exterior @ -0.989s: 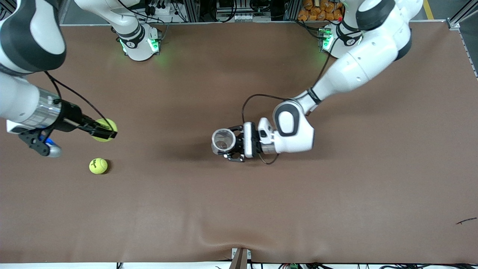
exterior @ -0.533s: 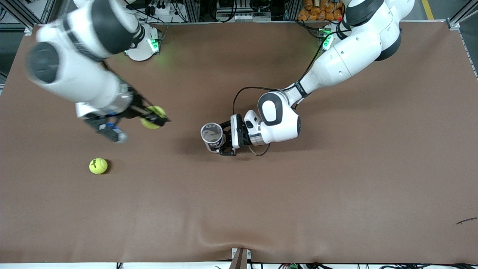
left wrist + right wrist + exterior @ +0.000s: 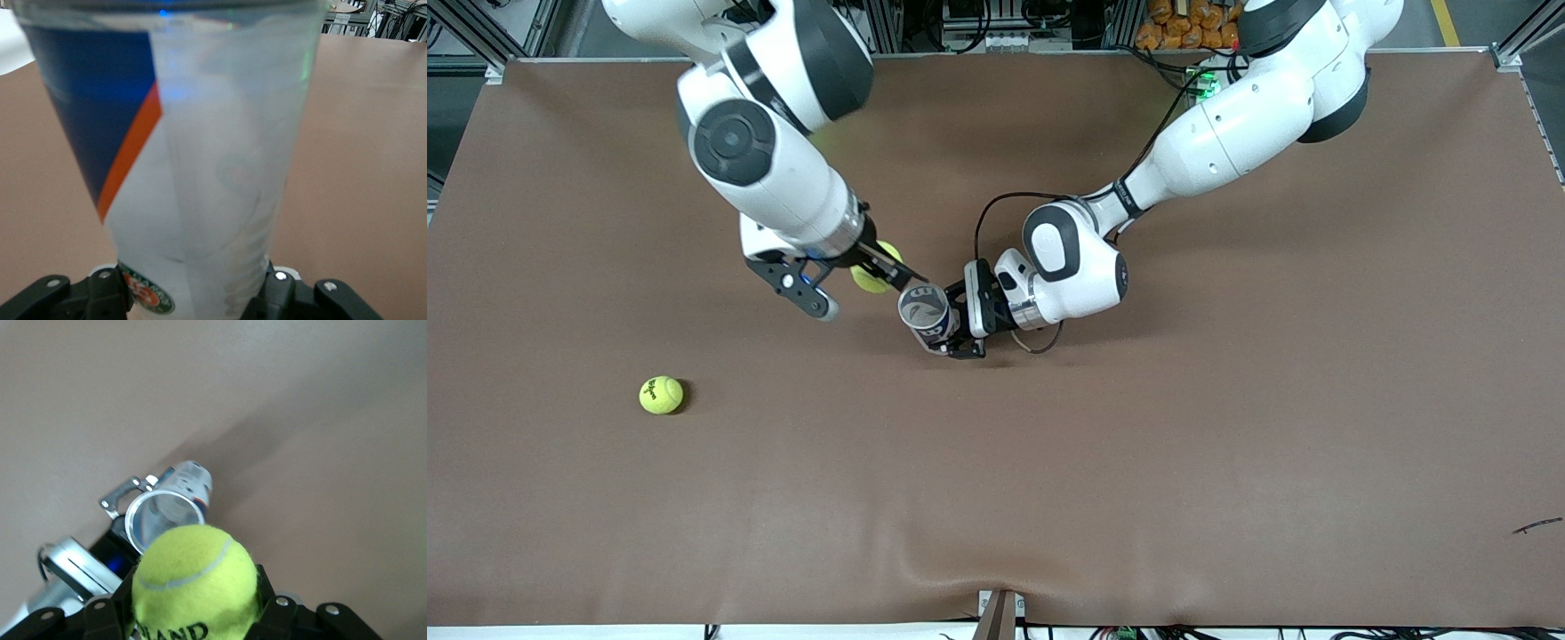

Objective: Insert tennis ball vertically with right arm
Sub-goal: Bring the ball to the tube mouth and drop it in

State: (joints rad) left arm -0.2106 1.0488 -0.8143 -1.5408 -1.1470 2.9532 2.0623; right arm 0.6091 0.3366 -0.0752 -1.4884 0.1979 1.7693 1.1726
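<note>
Right hand (image 3: 885,269) grips tennis ball (image 3: 866,276) beside open can (image 3: 923,311); left hand (image 3: 953,322) clamps can

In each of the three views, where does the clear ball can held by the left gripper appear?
Front view: the can stands at mid-table in the left gripper, its open mouth up, with the right gripper and its tennis ball beside it.
Left wrist view: the can fills the middle.
Right wrist view: the can shows above the held ball.
Shared landmark: the brown table.
</note>
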